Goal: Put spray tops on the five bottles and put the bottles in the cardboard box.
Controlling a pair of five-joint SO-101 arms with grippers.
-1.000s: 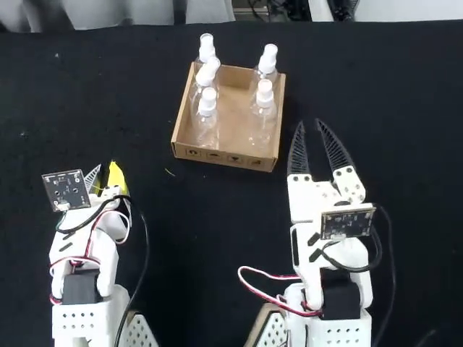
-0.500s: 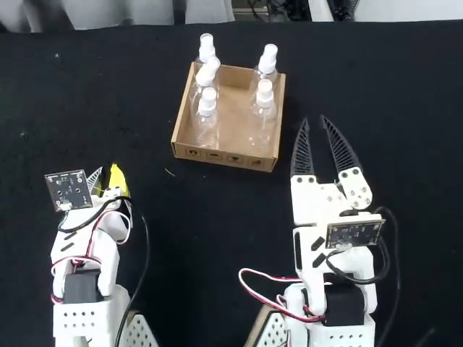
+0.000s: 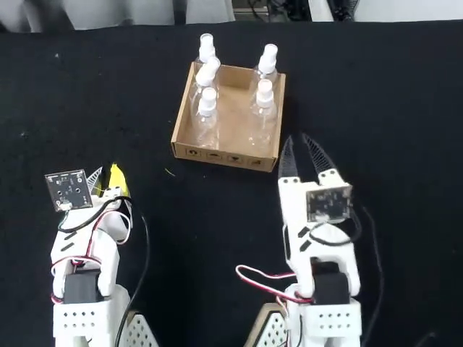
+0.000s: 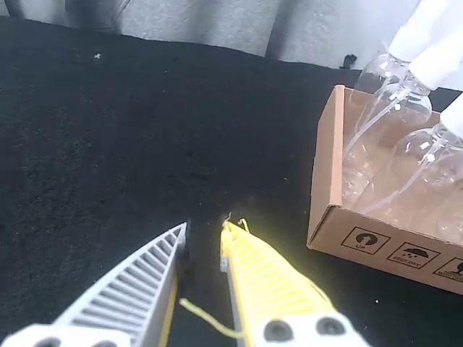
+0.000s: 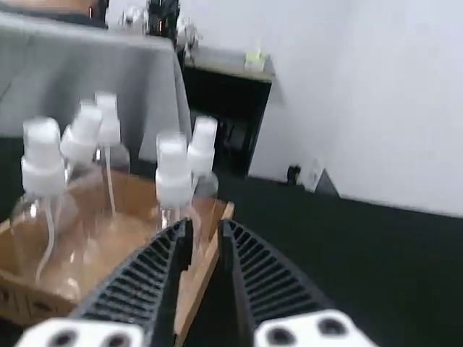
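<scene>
Five bottles [image 3: 206,123], spray tops [image 3: 208,101] up and long axes about vertical, stand in the one box [image 3: 224,154], three along one side and two along the other; the right gripper [image 3: 297,139] near its corner and the left gripper [image 3: 105,169] farther off each hold their jaws a slit apart, empty.

A lab: black-clothed table [image 3: 72,87], cluttered equipment shelf [image 5: 226,101].

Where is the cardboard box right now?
In the high view the cardboard box sits at the table's far middle, spray-topped bottles standing in it, with the right hand just off its near right corner.
</scene>
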